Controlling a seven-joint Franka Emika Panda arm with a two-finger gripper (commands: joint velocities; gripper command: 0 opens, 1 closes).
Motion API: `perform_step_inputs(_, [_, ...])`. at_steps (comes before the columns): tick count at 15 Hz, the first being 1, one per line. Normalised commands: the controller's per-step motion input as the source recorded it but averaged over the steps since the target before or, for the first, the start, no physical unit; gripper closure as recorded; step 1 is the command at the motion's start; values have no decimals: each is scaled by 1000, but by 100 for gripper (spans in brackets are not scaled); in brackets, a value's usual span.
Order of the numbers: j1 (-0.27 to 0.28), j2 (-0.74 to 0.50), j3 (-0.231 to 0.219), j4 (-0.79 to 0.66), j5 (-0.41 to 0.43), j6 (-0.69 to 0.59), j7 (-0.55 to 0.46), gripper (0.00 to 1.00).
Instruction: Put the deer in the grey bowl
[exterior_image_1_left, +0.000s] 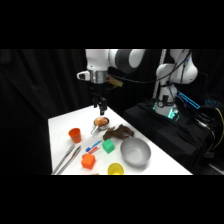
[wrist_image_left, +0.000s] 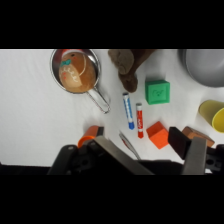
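Your gripper (exterior_image_1_left: 101, 107) hangs above the metal dish (wrist_image_left: 75, 70) | fingers spread, empty | deer (exterior_image_1_left: 118, 133) lies bowl-ward — between it and grey bowl (exterior_image_1_left: 135, 151).

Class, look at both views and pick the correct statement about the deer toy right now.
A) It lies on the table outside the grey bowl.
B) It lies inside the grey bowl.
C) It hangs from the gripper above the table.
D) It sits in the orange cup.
A: the deer lies on the white table beside the grey bowl, whose inside shows nothing in it, and the gripper hangs above the table holding nothing.
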Motion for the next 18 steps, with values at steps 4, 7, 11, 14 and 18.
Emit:
perform_step_inputs(4, [-30, -43, 14, -65, 8, 40, 7, 0])
perform_step_inputs(7, [-39, -139, 1, -262, -21, 169, 44, 0])
perform_step_inputs(11, [-41, -180, 3, -402, 7, 291, 41, 0])
perform_step_inputs(14, [-44, -81, -15, -343, -65, 410, 112, 0])
perform_step_inputs(18, [-54, 70, -32, -203, -65, 396, 77, 0])
